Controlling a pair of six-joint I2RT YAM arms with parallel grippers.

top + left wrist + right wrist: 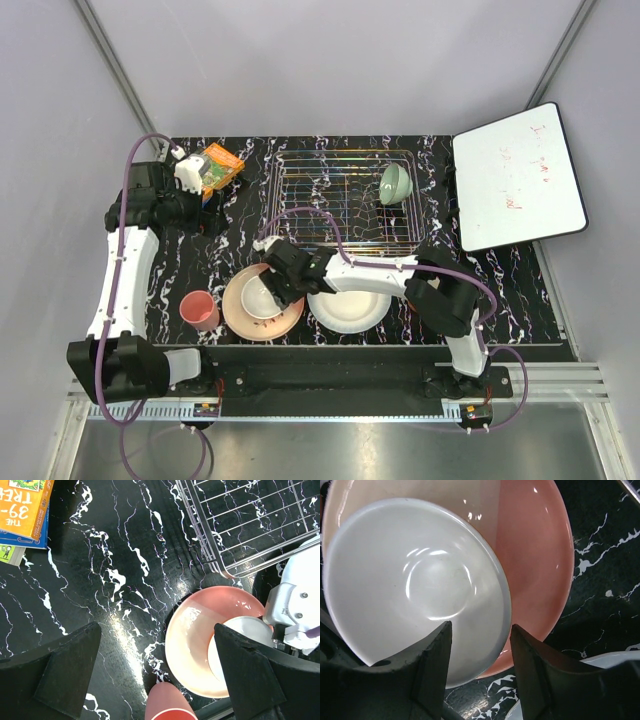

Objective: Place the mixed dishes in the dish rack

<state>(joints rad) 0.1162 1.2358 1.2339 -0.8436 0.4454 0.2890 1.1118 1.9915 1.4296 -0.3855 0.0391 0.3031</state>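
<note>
The wire dish rack stands at the back with a pale green bowl leaning in its right end. In front of it a cream bowl sits on the pink-cream plate, beside a white plate and a pink tumbler. My right gripper is open and straddles the cream bowl's near rim, one finger inside and one outside over the plate. My left gripper hangs wide open high above the table, over bare table behind the tumbler.
An orange-green book lies at the back left, close to the left wrist. A white board lies to the right of the rack. The rack's front left corner is just beyond the pink-cream plate.
</note>
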